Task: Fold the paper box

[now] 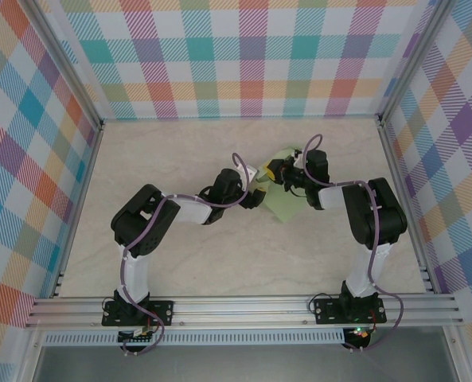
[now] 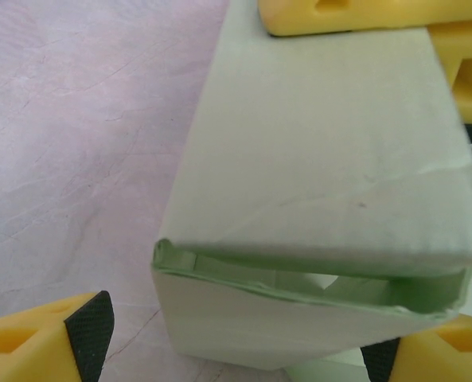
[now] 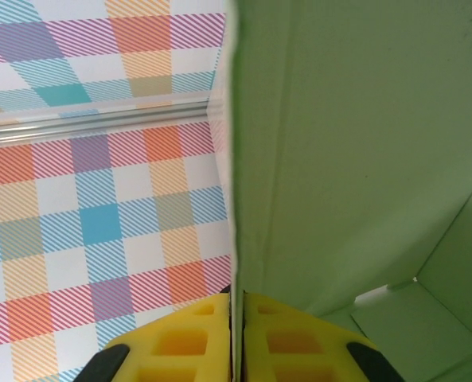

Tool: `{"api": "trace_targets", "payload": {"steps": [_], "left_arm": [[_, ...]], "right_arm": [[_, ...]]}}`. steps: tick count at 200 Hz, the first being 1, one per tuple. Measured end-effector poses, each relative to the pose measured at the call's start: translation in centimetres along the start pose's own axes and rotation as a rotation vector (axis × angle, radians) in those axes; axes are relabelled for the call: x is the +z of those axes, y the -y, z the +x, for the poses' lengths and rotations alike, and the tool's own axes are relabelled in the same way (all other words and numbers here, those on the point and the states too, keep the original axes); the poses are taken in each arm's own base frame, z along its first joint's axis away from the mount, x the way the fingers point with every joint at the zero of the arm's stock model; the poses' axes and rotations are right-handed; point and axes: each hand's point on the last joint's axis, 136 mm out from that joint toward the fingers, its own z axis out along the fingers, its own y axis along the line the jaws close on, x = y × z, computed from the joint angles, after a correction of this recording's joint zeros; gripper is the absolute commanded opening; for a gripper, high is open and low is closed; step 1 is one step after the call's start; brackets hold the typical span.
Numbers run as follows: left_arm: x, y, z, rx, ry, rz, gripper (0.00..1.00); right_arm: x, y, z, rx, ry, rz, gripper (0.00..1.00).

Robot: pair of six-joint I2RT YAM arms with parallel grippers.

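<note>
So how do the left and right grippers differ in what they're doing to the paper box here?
The left gripper is open, fingers spread wide either side of the paper box; the right gripper is shut, pinching a thin card panel edge-on. One left finger stands clear of the card; both right fingers press it. Both have yellow fingers and meet at the same box.

The paper box (image 1: 287, 205) is pale light-green thin card, partly folded into a hollow sleeve, and sits near the middle of the counter (image 1: 164, 159). Its near end gapes open, showing loose inner flaps. The top panel is faintly creased and one wall stands upright.
</note>
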Motion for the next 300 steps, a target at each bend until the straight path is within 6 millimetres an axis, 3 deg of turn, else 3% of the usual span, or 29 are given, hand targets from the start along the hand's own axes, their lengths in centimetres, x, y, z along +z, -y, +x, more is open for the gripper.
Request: {"api": "trace_targets", "payload": {"steps": [61, 94, 147, 227, 300], "left_arm": [[0.0, -0.1, -0.2, 0.004, 0.012, -0.004, 0.81], [0.0, -0.2, -0.1, 0.008, 0.010, -0.010, 0.79], [0.0, -1.1, -0.6, 0.011, 0.017, -0.065, 0.77], [-0.2, -0.8, -1.2, 0.039, 0.042, -0.164, 0.75], [-0.7, -0.6, -2.1, 0.073, 0.096, -0.246, 0.51]], "right_arm": [[0.0, 0.4, -0.1, -0.018, 0.017, -0.028, 0.17], [-0.3, 0.5, 0.0, -0.044, 0.025, -0.045, 0.12], [-0.3, 0.5, 0.1, -0.063, 0.030, -0.048, 0.12], [-0.2, 1.3, 1.2, -0.063, 0.099, -0.032, 0.11], [-0.6, 1.7, 1.9, -0.044, 0.164, -0.048, 0.14]]}}
